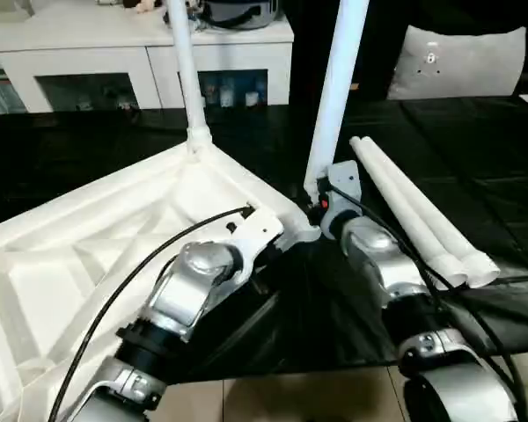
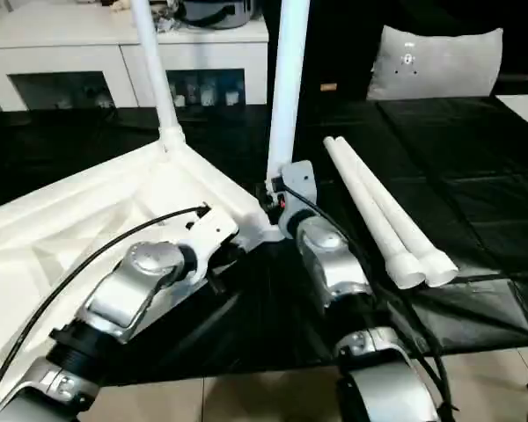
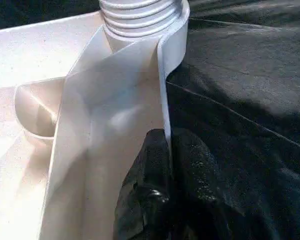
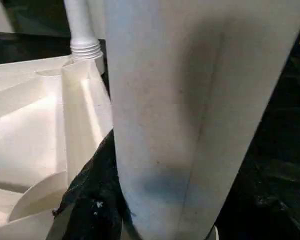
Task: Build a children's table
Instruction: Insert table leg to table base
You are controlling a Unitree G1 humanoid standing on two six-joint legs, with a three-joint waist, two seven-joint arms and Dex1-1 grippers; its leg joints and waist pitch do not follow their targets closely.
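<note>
Table top (image 1: 88, 255): white moulded plastic, lying upside down on the black sheet (image 1: 475, 158), ribbed underside facing up; its long axis runs from the near left toward the far middle, where two corners meet the legs.
Far leg (image 1: 183, 61): long white tube, standing nearly upright in the far corner socket, ridged collar at its foot.
Near leg (image 1: 337, 88): thicker-looking tapered white tube, upright with a slight lean, its foot at the corner of the table top just beside the right gripper.
Spare legs (image 1: 414, 211): two white tubes lying side by side on the black sheet, touching, long axes running from the far middle toward the near right, flared ends nearest.
Cabinet (image 1: 141, 53): white, with dark glass doors, behind the table.
Right gripper (image 1: 324, 204): at the foot of the near leg; a black finger (image 4: 97, 195) presses its side.
Left gripper (image 3: 167, 165): black fingers clenched on the thin upright rim of the table top, one either side, below the ridged socket.
</note>
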